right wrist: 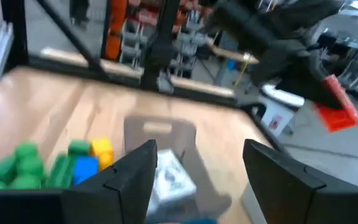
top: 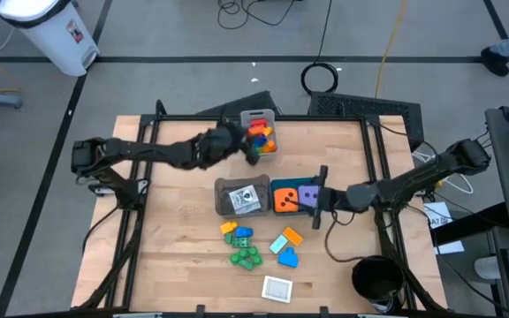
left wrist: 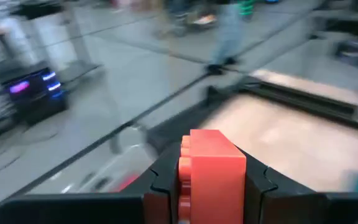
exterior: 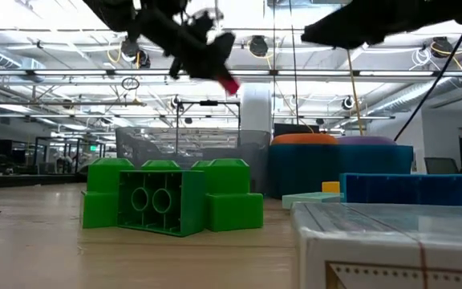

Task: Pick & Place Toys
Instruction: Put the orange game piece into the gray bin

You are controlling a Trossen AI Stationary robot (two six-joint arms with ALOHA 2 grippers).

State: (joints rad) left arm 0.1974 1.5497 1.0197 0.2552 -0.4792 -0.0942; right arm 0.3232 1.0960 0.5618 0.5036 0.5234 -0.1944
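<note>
- The light wooden desk [top: 175,212] carries three bins and loose toys; the toys not yet sorted lie toward its near edge.
- The left gripper [top: 247,148] hangs in the air just beside the pale grey bin [top: 259,117] at the far edge of the desk. This bin already holds some bright bricks.
- Its jaws are closed narrow on a small red plastic building brick [left wrist: 211,168], which stands lifted between the fingers, well above the desk surface.
- The right gripper [top: 318,196] is at the teal bin [top: 288,184] in the middle of the desk, with jaws wide and nothing between them. An orange dotted die [top: 284,199] and a purple dotted die [top: 308,194] lie in this bin.
- The grey bin [top: 224,188] beside it holds a white-edged card.
- Green bricks [top: 245,257], blue and yellow bricks [top: 237,233] and a flat white-edged square card [top: 277,288] wait near the near edge.
- Step in hand, as I judge: the red brick is in carry. The next move asks to bring it over the right bin, then open the fingers only when it is inside the walls.
</note>
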